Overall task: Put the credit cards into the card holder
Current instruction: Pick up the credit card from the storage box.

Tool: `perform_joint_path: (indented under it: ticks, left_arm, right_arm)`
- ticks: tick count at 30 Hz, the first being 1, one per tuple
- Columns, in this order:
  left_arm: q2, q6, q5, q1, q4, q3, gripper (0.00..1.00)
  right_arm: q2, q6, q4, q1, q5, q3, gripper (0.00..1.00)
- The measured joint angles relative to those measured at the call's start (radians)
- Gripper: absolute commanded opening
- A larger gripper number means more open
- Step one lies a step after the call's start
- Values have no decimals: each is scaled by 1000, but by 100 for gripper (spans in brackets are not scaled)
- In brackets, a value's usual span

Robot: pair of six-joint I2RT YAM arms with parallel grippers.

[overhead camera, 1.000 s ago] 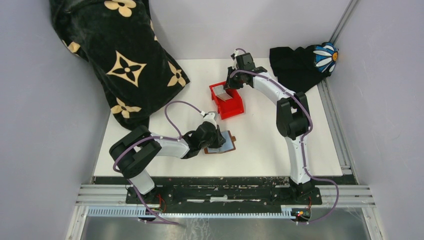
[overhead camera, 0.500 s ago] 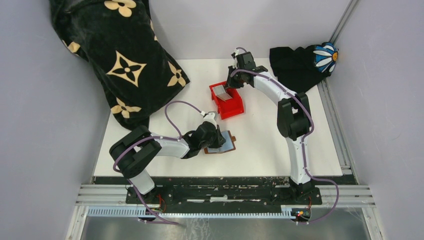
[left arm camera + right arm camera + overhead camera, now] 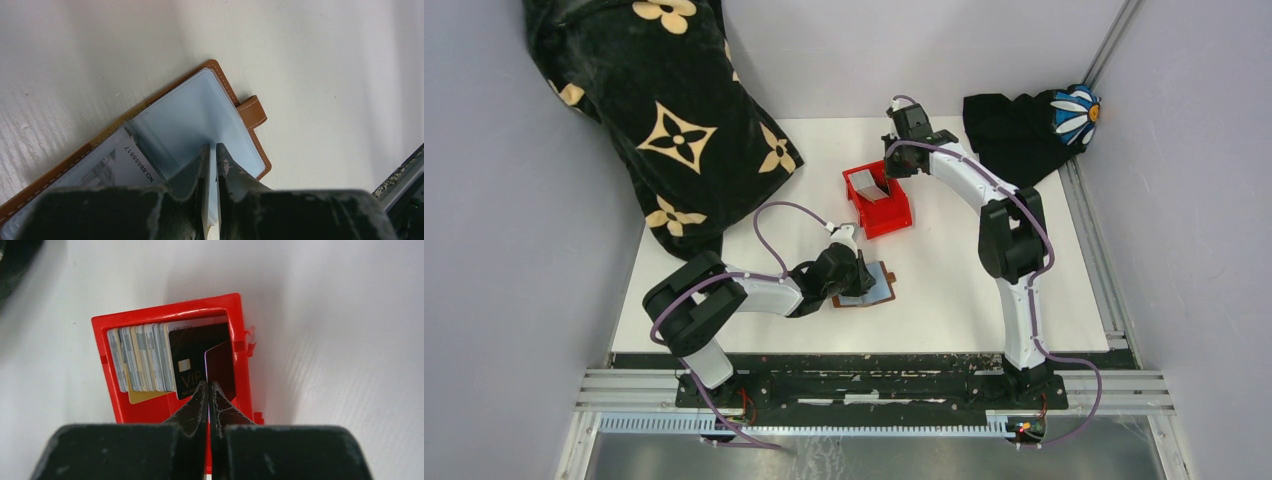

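Red bin (image 3: 165, 312) (image 3: 892, 218): stood on the white table (image 3: 954, 290), past its middle toward the back wall.
In the bin: credit cards (image 3: 142, 360) stood on edge in a row. The pale ones were packed to one side, with a black VIP card (image 3: 190, 365) next to them.
Right gripper (image 3: 208, 385) (image 3: 886, 172): it reached down into the bin with its jaws pressed together and no gap that I could see. They nipped the edge of a dark card (image 3: 222, 370) just inside the bin's wall.
Card holder (image 3: 185, 115) (image 3: 879, 285): lay open and flat in front of the bin, nearer the table's front edge. Its clear sleeves faced up and the snap tab (image 3: 252, 112) stuck out from one side.
In the holder: one printed card (image 3: 132, 160) sat in a sleeve, with a number along its edge.
Left gripper (image 3: 210, 147) (image 3: 859, 272): its jaws were closed to a slit with a clear sleeve leaf of the holder caught between them.
Edges: a patterned black cloth (image 3: 654, 110) hung over the back left corner and the table's left edge. A black cloth with a daisy (image 3: 1034, 125) lay at the back right corner.
Open room: bare table lay to the right of the holder, and a bare strip ran between holder and bin.
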Motion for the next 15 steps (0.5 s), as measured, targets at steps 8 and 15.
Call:
perform_joint_path:
  ticks: [8,15]
  left_arm:
    - [-8,0,-12,-3,-13,2,20]
    - [-45,0,-46,-4,-60,1,25]
  right_arm:
    - [-26,-58,-48,21,110,0,1]
    - [-73,-83,-60,41,151,-1,1]
